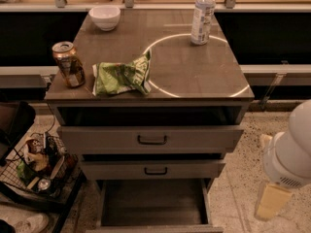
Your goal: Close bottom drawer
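Note:
The grey cabinet has three drawers. The bottom drawer is pulled far out, its plain grey tray open to view and empty; its front edge lies at the picture's lower border, and its handle is out of view. My gripper hangs below the white arm at the lower right, to the right of the cabinet, about level with the open bottom drawer and apart from it.
The top drawer and middle drawer stand a little out. On the cabinet top are a can, a green chip bag, a white bowl and a water bottle. A wire basket of clutter stands at the lower left.

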You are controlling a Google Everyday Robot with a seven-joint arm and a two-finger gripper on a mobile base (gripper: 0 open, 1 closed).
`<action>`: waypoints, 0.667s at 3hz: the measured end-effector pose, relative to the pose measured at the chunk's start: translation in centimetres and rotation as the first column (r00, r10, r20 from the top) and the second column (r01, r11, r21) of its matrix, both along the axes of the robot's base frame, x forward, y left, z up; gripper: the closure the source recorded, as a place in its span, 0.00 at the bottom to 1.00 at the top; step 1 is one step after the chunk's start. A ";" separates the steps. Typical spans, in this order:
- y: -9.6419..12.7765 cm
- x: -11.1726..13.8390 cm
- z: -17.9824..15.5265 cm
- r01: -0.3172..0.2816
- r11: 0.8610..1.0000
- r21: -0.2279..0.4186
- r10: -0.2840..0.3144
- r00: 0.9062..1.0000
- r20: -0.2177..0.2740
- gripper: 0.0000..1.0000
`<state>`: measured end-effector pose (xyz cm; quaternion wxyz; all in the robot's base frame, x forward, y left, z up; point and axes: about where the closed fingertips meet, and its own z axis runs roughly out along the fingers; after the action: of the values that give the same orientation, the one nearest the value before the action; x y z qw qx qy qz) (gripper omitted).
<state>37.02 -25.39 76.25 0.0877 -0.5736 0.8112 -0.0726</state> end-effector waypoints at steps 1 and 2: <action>-0.8 -2.0 -4.0 0.015 1.000 0.019 -0.013 0.998 -0.060 0.00; -0.8 -2.0 -4.0 0.015 1.000 0.019 -0.013 0.998 -0.060 0.00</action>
<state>35.02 -26.19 72.23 0.0682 -0.5689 0.8181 -0.0480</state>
